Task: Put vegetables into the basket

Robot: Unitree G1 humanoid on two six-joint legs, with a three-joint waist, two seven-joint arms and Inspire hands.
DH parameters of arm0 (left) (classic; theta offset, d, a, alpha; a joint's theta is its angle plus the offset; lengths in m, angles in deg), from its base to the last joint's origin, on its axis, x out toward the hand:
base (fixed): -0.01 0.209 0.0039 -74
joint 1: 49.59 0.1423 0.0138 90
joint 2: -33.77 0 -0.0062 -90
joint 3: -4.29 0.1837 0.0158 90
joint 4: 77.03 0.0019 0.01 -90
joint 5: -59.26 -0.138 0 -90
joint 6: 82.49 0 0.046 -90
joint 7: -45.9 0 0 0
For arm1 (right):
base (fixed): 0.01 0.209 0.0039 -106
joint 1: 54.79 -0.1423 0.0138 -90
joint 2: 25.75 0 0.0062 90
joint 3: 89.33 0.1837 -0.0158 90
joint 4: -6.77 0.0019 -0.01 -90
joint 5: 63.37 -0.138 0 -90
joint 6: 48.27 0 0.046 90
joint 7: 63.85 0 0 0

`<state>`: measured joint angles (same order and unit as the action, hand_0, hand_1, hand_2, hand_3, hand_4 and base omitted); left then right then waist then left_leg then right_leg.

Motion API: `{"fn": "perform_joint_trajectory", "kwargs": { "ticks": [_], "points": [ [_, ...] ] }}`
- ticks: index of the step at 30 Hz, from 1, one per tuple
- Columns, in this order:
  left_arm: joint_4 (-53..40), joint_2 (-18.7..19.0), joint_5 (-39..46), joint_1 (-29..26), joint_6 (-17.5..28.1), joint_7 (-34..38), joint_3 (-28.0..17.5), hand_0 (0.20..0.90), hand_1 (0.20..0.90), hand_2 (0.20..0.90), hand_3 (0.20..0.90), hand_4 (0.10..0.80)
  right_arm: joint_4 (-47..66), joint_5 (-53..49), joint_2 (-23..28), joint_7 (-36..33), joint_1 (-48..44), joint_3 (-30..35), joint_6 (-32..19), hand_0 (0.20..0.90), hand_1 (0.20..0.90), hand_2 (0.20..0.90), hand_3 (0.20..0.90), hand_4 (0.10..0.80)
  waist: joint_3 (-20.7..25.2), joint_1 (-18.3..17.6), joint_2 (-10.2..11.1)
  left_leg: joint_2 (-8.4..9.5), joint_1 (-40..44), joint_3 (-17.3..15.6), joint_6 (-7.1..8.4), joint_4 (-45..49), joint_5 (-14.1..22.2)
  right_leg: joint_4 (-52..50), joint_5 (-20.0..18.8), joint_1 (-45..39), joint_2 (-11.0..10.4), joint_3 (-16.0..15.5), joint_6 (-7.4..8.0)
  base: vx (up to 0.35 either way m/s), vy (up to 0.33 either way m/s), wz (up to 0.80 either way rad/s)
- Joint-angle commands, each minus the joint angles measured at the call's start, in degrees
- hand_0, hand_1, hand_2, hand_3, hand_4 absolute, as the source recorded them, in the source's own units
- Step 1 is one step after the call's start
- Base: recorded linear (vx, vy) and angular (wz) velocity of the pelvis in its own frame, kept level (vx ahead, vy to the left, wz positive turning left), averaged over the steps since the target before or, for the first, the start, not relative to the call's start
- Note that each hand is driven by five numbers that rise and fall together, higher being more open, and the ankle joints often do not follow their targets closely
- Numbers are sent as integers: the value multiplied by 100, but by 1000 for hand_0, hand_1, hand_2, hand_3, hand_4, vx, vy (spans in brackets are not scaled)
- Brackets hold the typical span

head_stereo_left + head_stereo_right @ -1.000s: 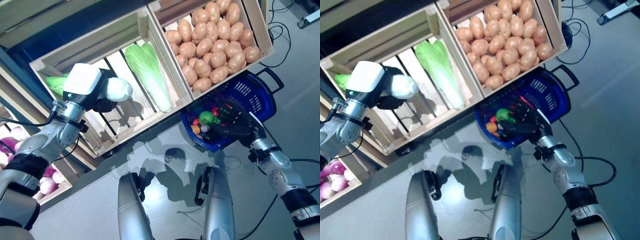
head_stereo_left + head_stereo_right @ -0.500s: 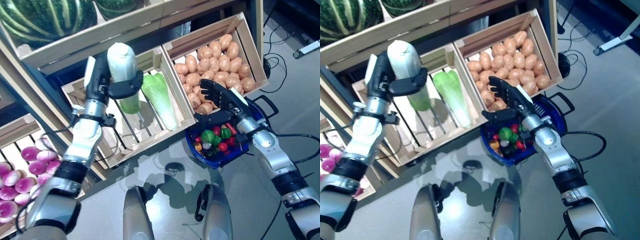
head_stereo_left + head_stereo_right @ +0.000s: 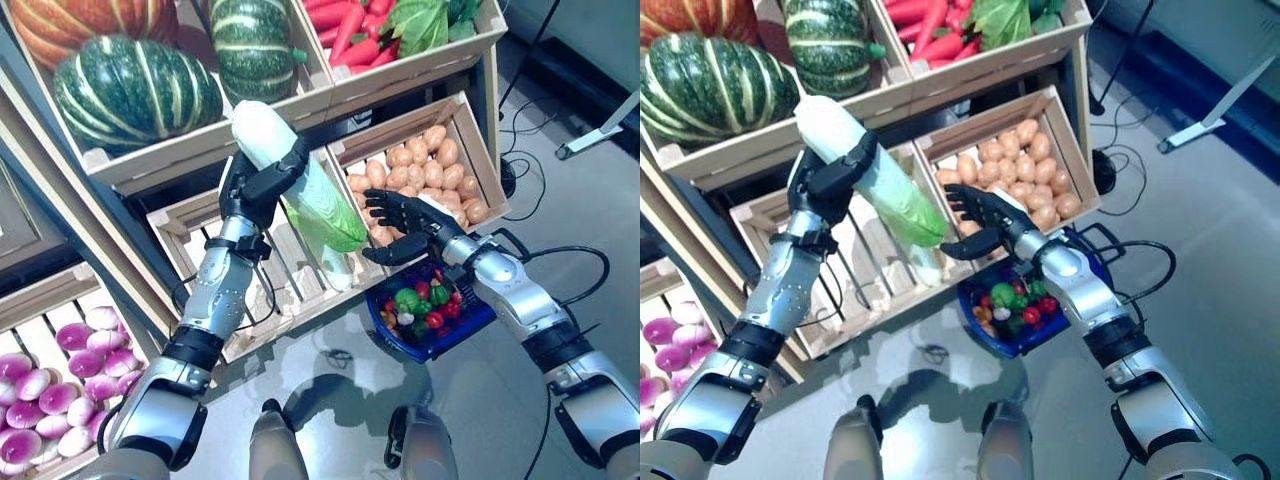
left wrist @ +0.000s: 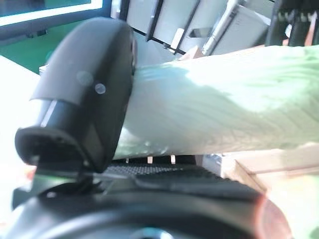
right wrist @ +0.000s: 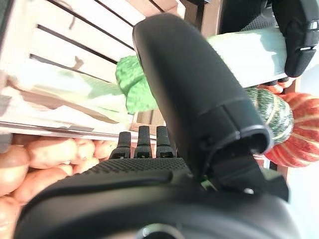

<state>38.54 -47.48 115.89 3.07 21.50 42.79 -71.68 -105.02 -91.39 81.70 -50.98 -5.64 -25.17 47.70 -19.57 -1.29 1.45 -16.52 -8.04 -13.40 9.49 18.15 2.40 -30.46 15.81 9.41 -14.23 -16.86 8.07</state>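
Observation:
My left hand (image 3: pixel 256 190) is shut on a long napa cabbage (image 3: pixel 318 198), white at the stalk and green at the leafy end, and holds it in the air in front of the wooden stand; its thumb curls over the cabbage (image 4: pixel 209 109) in the left wrist view. My right hand (image 3: pixel 415 228) is open with fingers spread, just right of the cabbage's leafy end and above the blue basket (image 3: pixel 475 312). The basket stands on the floor and holds small red, green and orange vegetables (image 3: pixel 420 300). The cabbage tip (image 5: pixel 132 82) shows past my right thumb.
The wooden stand (image 3: pixel 140 165) has slatted crates on several levels, left of and behind the basket. A potato crate (image 3: pixel 478 150) sits just behind my right hand. Grey floor (image 3: pixel 560 230) lies to the right, with a metal leg (image 3: pixel 600 135) farther off.
The camera has tilted up. My left hand has carried the cabbage right, its leafy end now near my right hand. My right hand has risen from the basket rim.

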Motion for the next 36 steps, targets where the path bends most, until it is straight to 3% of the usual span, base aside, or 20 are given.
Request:
{"fn": "perform_joint_trajectory", "kwargs": {
  "ticks": [1, 7, 15, 18, 26, 36],
  "points": [
    [-11, -206, 59, -79, 404, -443, -11, 300, 300, 300, 300, 400, -426, -534, -638, 142, -496, -158, -2, 900, 900, 900, 900, 800, 1507, 36, 115, 410, 670, -127, -294, -597, -13, 1840, -1188, -813, 156, -22, -163, 127, -15, 1],
    [-86, -339, -427, 81, 361, -437, 143, 300, 300, 300, 300, 400, -534, -610, -748, 524, -582, -332, 379, 900, 900, 900, 900, 800, 1809, 33, 103, 594, 1119, -218, -273, -1479, -315, 2715, -1518, -1307, 405, -56, -110, 91, -12, -6],
    [-247, -339, -1282, 334, 212, -504, 432, 300, 300, 300, 300, 400, -230, -721, -702, 1392, -636, -418, 1094, 900, 900, 900, 900, 800, 1961, 29, 118, 748, 1440, -257, -352, -1951, -347, 2994, -1577, -1533, 549, -20, -133, 66, -5, -1],
    [-241, -327, -1282, 401, 121, -659, 484, 300, 300, 300, 300, 400, -176, -1186, -610, 1864, -646, -505, 1420, 900, 900, 900, 900, 800, 2008, 42, 145, 792, 1497, -240, -369, -2073, -366, 3057, -1598, -1575, 573, -10, -126, 52, -5, 1],
    [-82, -515, -1007, 550, 22, -1006, 638, 300, 300, 300, 300, 400, -511, -1775, -750, 2179, -792, -580, 1860, 900, 900, 900, 900, 800, 2059, 106, 175, 851, 1583, -170, -396, -2180, -347, 3166, -1630, -1649, 615, 11, -136, 29, -5, 0],
    [-59, -903, -814, 792, -35, -1361, 897, 300, 300, 300, 300, 400, -955, -2568, -1184, 2114, -983, -385, 2177, 900, 900, 900, 900, 800, 2103, 209, 169, 887, 1620, -79, -418, -2209, -309, 3220, -1633, -1727, 640, 32, -154, 8, -2, 2]
  ]
}}
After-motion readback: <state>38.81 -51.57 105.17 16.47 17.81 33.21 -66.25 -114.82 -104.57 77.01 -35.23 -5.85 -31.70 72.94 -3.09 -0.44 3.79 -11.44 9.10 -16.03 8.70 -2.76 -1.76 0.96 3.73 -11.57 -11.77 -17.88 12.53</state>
